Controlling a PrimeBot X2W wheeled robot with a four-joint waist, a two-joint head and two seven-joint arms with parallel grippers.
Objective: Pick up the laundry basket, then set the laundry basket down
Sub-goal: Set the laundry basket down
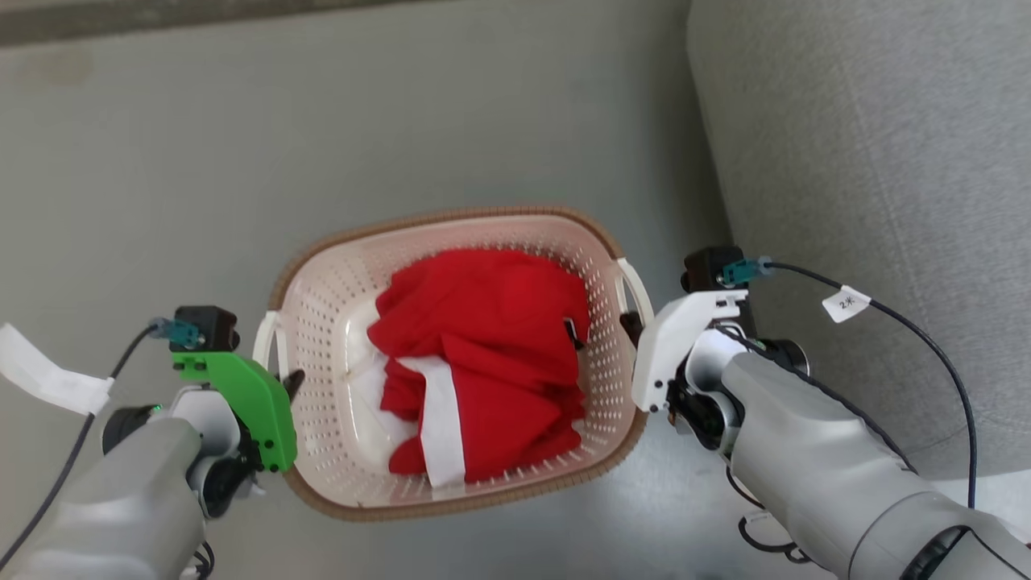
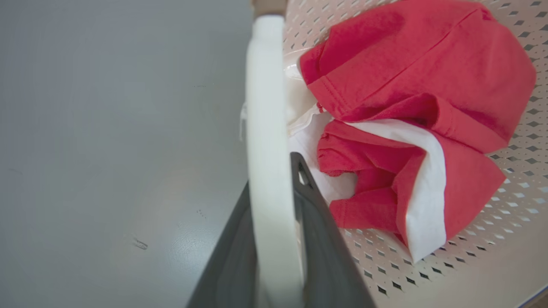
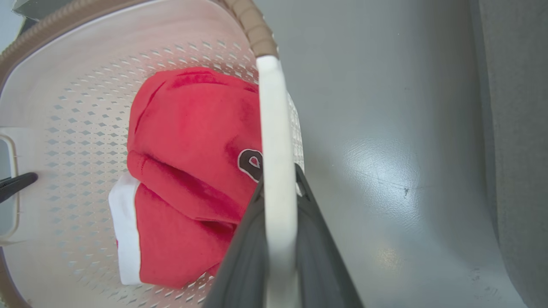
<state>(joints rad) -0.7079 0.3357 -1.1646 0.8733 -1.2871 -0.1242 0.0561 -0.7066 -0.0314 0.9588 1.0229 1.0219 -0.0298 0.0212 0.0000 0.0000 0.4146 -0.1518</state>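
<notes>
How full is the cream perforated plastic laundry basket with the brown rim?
Partly filled: the laundry basket holds crumpled red and white fabric clothing on its floor, below the rim.

Both forearms angled inward, left claw (image 1: 288, 385) and right claw (image 1: 631, 324) facing each other, fingers (image 2: 319, 226) of each pinched tight on a handle of the basket (image 1: 451, 219)
</notes>
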